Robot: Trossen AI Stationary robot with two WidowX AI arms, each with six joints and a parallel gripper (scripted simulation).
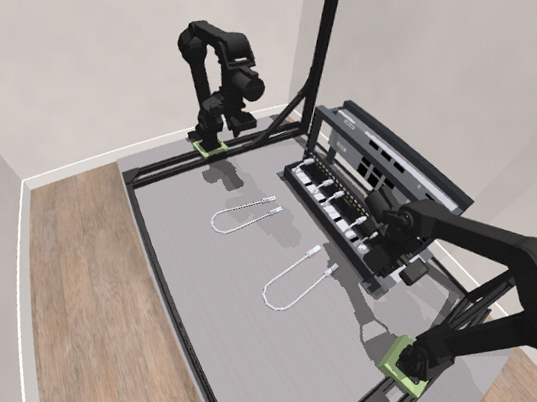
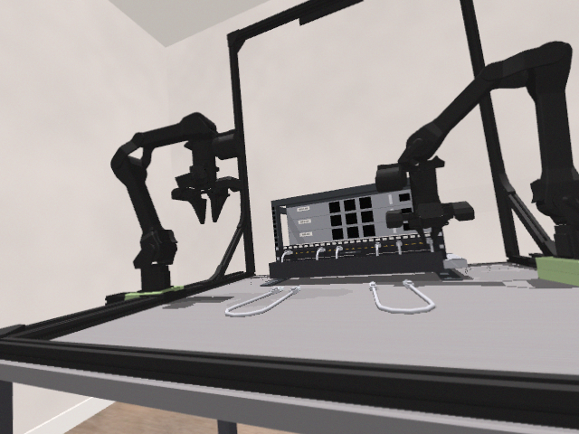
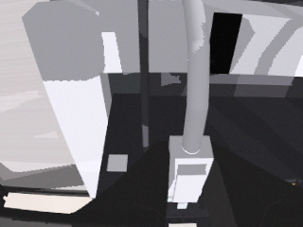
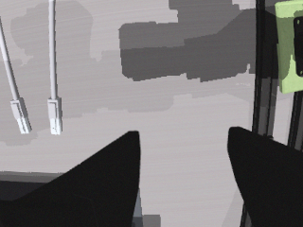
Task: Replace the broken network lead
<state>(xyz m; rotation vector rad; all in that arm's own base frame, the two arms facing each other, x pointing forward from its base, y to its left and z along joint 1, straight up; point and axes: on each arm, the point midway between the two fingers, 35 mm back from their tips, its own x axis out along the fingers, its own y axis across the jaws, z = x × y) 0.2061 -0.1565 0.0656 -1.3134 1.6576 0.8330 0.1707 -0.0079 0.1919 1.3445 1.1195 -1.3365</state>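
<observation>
"Network lead: where's its plug (image 2: pixel 430 244) (image 3: pixel 191 165)?"

"Six o'clock, left wrist view. Left gripper (image 1: pixel 388 268) (image 2: pixel 430 242) (image 3: pixel 189 144) looks closed on it. Broken latch unconfirmed; draw straight out, no twisting."

"Right gripper (image 1: pixel 237 134) (image 2: pixel 209 221) (image 4: pixel 184 130)?"

"Eleven o'clock, top view. Part-open, empty. Spare lead (image 1: pixel 276 308) (image 2: pixel 404 310) lies toward five."

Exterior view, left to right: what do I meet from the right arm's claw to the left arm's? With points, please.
Right claw (image 2: pixel 209 221) (image 4: pixel 185 130) → left-hand spare (image 2: pixel 242 315) (image 1: pixel 213 219) → right-hand spare (image 2: pixel 404 310) (image 1: pixel 276 308) → left claw (image 2: pixel 428 239)
</observation>
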